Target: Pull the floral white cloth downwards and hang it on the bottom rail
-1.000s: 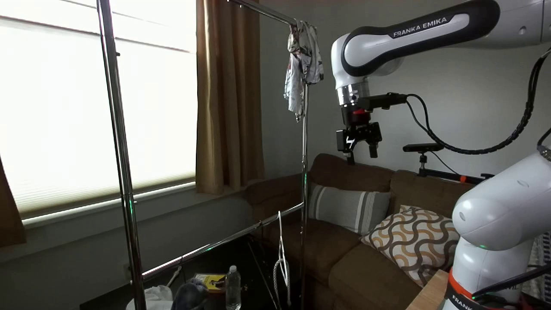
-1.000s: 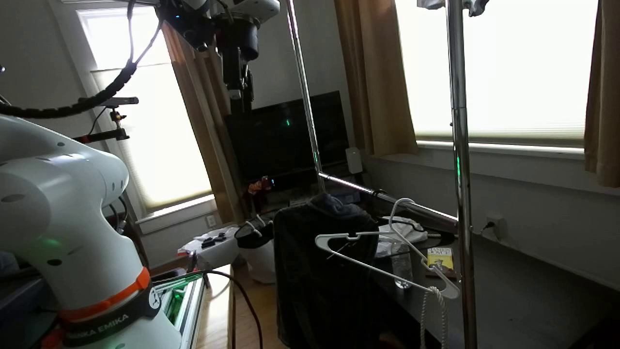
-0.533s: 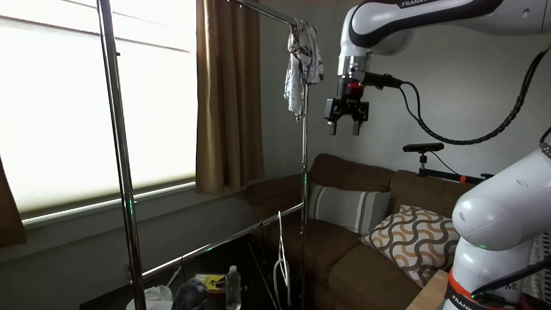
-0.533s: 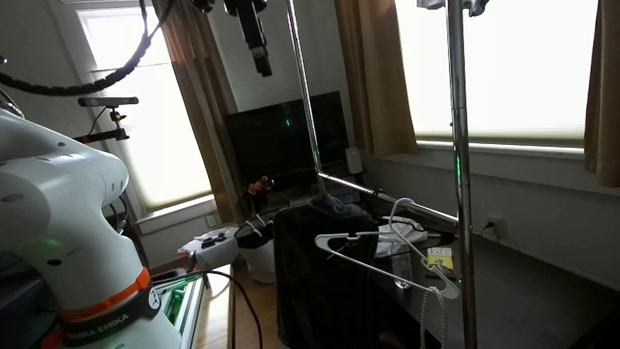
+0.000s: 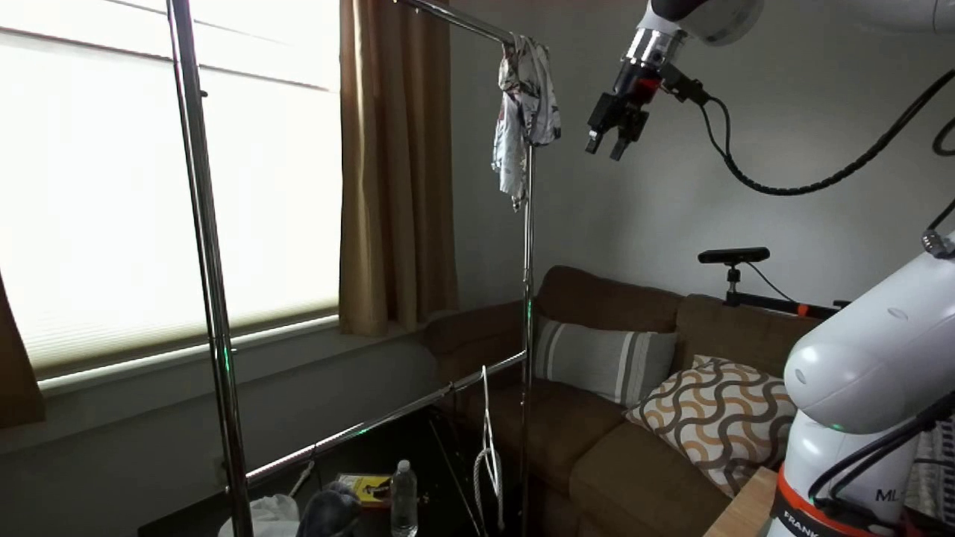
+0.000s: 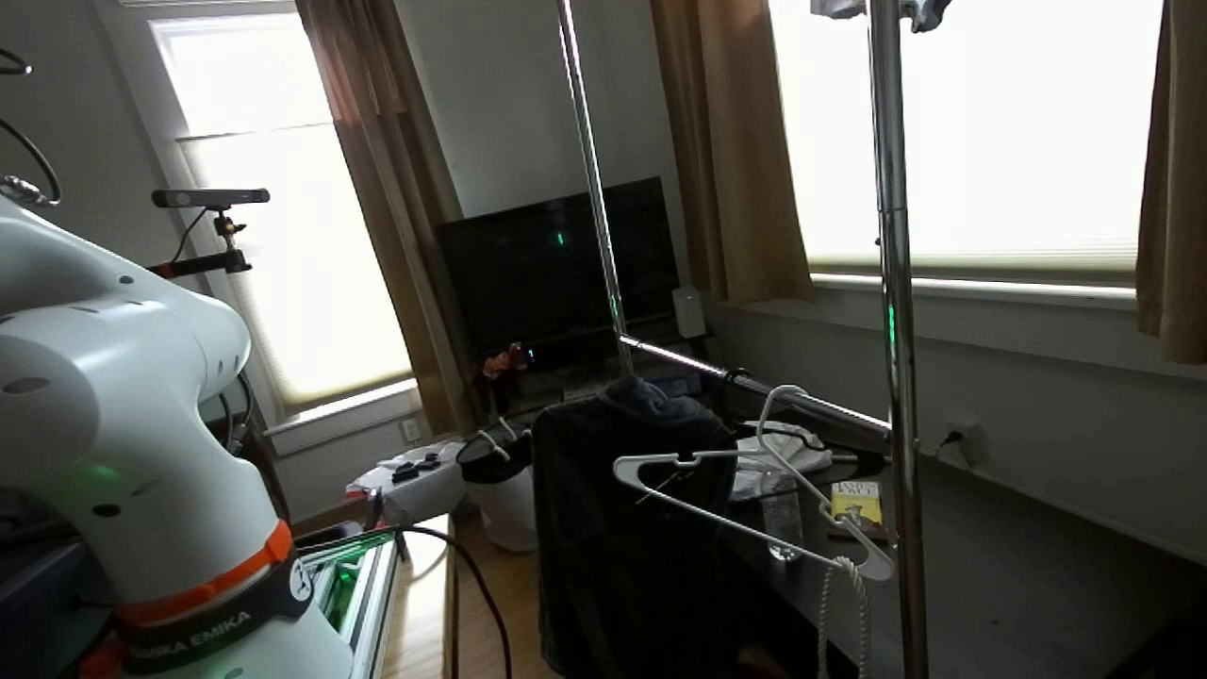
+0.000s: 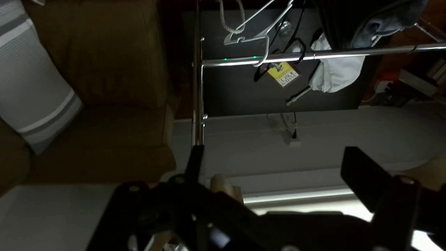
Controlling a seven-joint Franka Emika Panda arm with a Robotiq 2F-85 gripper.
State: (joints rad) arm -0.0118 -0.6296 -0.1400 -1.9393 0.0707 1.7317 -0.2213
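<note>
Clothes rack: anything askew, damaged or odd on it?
Two oddities. The floral white cloth is bunched at the end of the upper crossbar, not spread along it. And the white hanger on the bottom rail has a rope loop dangling near one end, odd for a hanger. No damage visible.

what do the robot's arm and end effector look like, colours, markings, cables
The arm is white and rounded; an orange band circles it low down, above a dark strip with pale FRANKA EMIKA lettering. Near the black, two-fingered end effector are a silver collar and a red patch. A black cable sags alongside.
</note>
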